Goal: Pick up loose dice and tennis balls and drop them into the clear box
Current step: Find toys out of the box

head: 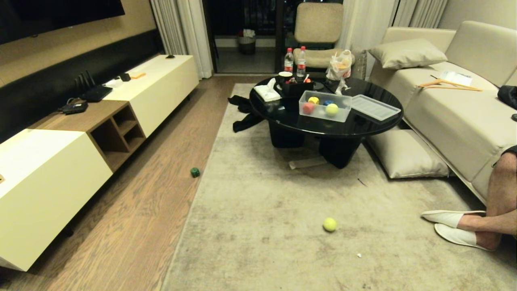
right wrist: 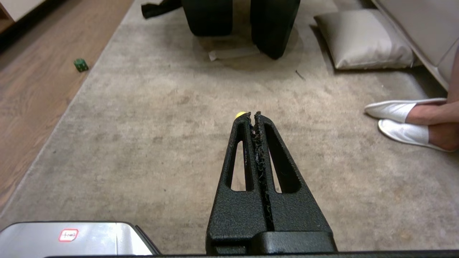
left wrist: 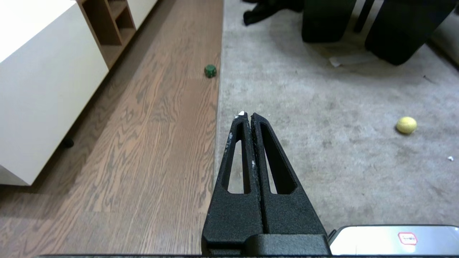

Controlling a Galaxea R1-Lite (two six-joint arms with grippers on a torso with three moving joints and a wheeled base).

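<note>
Box (head: 323,114) on black table (head: 282,121), lid (head: 375,107) off beside it. Inside: yellow, red and blue dice, one ball. Left to collect: ball (head: 330,224) on rug (head: 262,226), green die (head: 195,172) on wood floor. Left gripper (left wrist: 247,115) and right gripper (right wrist: 252,115) both closed, empty, well above the floor. Roughly two-thirds done.

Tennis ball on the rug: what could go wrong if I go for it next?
The tennis ball is round and on open rug, so shut fingers of the right gripper could nudge it rolling; open first. A person's slippered feet rest close by, so driving in risks contact. The green die sits on bare wood at the rug edge and may slide.
</note>
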